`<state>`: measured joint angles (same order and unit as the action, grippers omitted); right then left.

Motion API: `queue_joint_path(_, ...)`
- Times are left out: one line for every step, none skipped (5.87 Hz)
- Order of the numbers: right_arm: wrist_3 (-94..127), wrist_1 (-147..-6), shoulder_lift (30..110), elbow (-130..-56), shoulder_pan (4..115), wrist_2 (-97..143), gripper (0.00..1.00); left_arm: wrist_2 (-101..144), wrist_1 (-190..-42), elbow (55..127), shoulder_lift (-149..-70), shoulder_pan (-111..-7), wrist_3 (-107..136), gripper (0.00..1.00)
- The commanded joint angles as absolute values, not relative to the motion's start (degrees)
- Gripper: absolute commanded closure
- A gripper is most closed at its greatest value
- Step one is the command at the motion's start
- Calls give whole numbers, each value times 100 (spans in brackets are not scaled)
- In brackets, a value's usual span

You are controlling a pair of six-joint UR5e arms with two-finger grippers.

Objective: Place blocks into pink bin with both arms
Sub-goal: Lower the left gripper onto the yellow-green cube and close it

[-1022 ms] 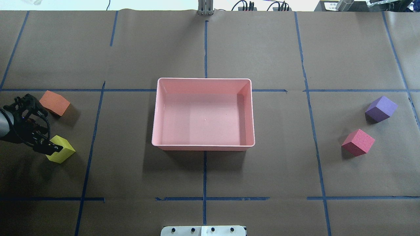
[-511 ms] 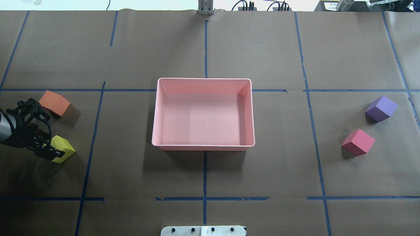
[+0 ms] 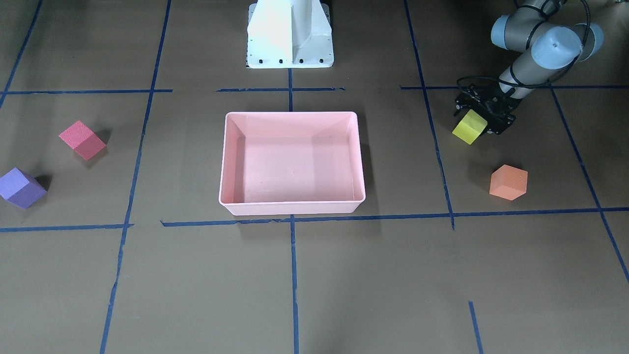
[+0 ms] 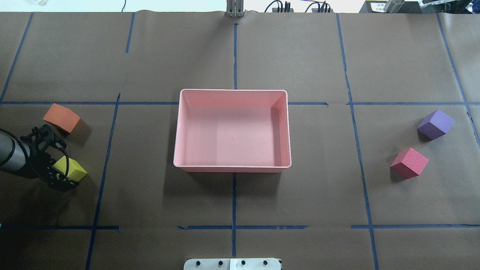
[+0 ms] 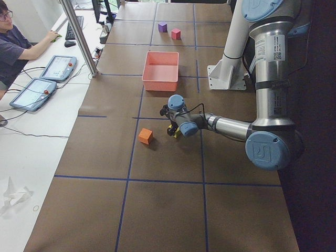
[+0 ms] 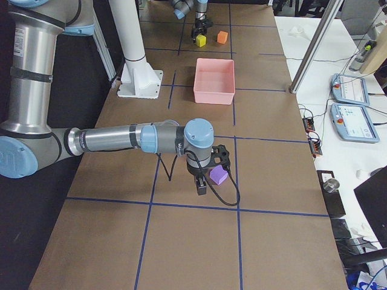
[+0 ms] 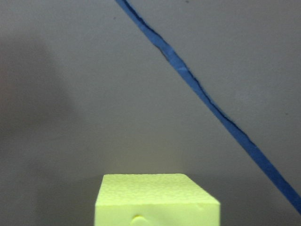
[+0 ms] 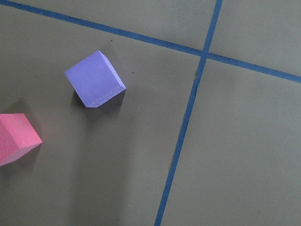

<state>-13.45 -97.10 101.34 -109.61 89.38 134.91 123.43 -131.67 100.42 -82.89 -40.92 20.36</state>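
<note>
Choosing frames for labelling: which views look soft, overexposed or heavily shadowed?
Left wrist view: soft, the yellow block close at the bottom edge. Front-facing view: the white pedestal is blown out. Overhead view: sharp, broad shadow beside the pink bin. Right wrist view: crisp, short shadow under the purple block.

left arm (image 4: 12, 157) low, outstretched | left claw (image 3: 479, 122) clamped on yellow block (image 4: 74, 170) | right claw (image 6: 202, 181) state unclear

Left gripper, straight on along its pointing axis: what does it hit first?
Past the yellow block in the left gripper, probably bare table paper, beside the blue tape line; depth is unclear.
</note>
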Motion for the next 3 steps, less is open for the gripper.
queue_joint_path(-1345, -9712, 10134, -10969, 8938, 13491, 0, 12261, -13166, 10168, -8349, -4087, 2057, 57)
queue_joint_path(-1345, -9703, 10125, -10977, 8938, 13491, 0, 12278, -13096, 10473, -8376, -4122, 2126, 59)
queue_joint_path(-1345, -9703, 10125, -10978, 8938, 13613, 0, 12252, -12869, 10798, -8654, -4174, 2762, 59)
